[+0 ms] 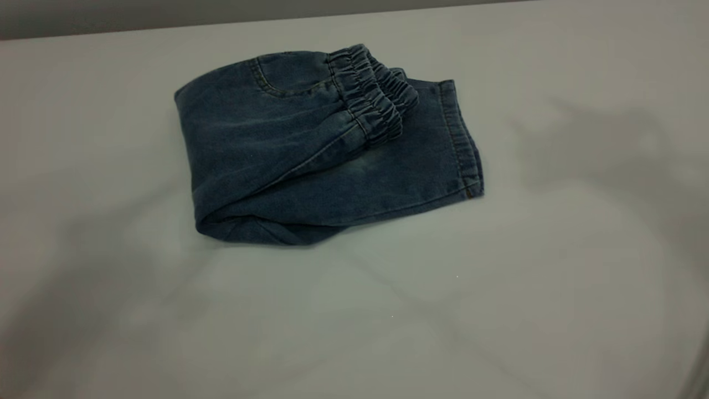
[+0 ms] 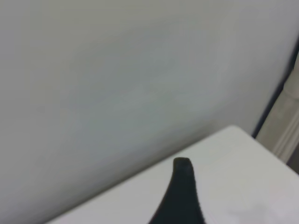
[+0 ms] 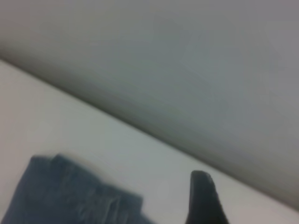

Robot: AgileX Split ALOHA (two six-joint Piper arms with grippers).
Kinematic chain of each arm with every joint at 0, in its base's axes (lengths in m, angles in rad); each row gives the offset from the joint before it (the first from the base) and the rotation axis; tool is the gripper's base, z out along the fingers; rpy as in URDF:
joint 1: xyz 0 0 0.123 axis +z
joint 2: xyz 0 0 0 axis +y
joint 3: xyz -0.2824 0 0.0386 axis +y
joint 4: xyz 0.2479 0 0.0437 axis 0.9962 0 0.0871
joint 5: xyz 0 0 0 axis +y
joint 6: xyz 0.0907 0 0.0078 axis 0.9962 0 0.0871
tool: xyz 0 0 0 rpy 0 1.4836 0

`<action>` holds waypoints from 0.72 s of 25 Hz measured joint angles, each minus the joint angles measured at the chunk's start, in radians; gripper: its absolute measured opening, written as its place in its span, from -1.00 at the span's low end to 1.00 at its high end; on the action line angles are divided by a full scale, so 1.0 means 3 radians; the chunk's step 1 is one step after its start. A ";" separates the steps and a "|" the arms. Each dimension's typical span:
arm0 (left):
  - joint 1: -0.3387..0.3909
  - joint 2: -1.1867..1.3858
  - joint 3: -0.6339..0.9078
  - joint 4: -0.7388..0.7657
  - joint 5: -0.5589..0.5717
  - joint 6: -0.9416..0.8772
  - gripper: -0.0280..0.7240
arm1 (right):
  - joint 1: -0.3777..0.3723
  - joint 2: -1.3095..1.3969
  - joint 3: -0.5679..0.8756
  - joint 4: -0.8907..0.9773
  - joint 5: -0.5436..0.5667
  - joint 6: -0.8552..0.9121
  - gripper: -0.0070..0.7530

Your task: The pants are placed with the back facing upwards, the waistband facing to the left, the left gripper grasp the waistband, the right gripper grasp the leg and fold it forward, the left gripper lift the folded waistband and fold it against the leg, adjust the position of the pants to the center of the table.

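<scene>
The pants lie folded on the table, a little left of and behind its middle in the exterior view. The gathered waistband rests on top of the leg, whose stitched hem points right. A front pocket seam faces up. Neither gripper appears in the exterior view. A black tip of my left gripper hangs over a bare table corner, away from the cloth. A black tip of my right gripper is held above the table, with the pants off to one side and apart from it.
The table's far edge meets a grey wall. Soft arm shadows fall on the table at left and right. In the left wrist view a table corner ends near a dark gap and pale floor.
</scene>
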 joint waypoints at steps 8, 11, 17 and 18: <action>0.0000 -0.0770 0.1191 0.0004 0.0003 0.0000 0.56 | 0.0005 -0.1053 0.0967 0.0175 -0.0003 0.0184 -0.04; 0.0000 -0.1111 0.1777 0.0004 0.0003 0.0000 0.52 | 0.0009 -0.1418 0.1298 0.0357 -0.0003 0.0184 -0.04; 0.0000 -0.1830 0.2902 -0.0001 0.0007 -0.0025 0.45 | 0.0009 -0.2242 0.2181 0.0421 -0.0003 0.0184 -0.04; 0.0000 -0.1954 0.3091 -0.0001 0.0007 -0.0028 0.45 | 0.0009 -0.2389 0.2328 0.0440 0.0001 0.0184 -0.04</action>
